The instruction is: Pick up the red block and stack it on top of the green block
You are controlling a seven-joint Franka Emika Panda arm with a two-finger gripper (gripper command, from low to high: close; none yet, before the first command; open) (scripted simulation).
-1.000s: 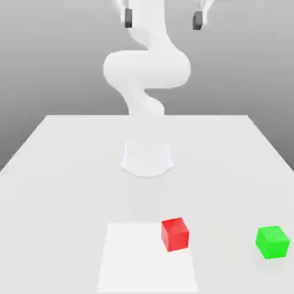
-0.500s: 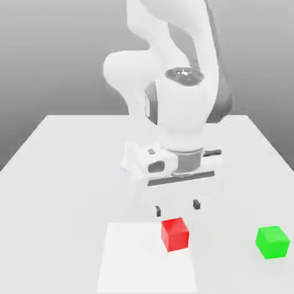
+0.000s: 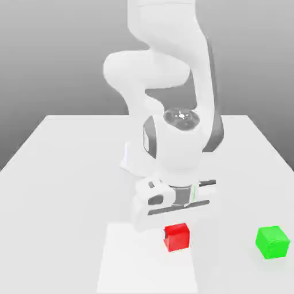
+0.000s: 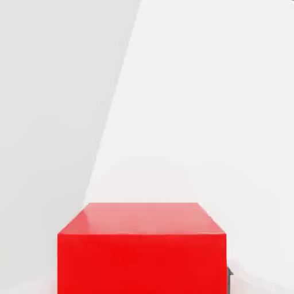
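Exterior view: gripper (image 3: 175,225) down on red block (image 3: 177,236), jaws closed on it, block on pale square patch (image 3: 123,258) of table (image 3: 57,172). Green block (image 3: 272,242) well apart toward exterior view's right. Hand view: red block (image 4: 142,247) close up.

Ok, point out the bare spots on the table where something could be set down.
Bare: the white table on the exterior view's left, and the strip between small red cube and small green cube. Crowded: around the red cube, under the gripper.
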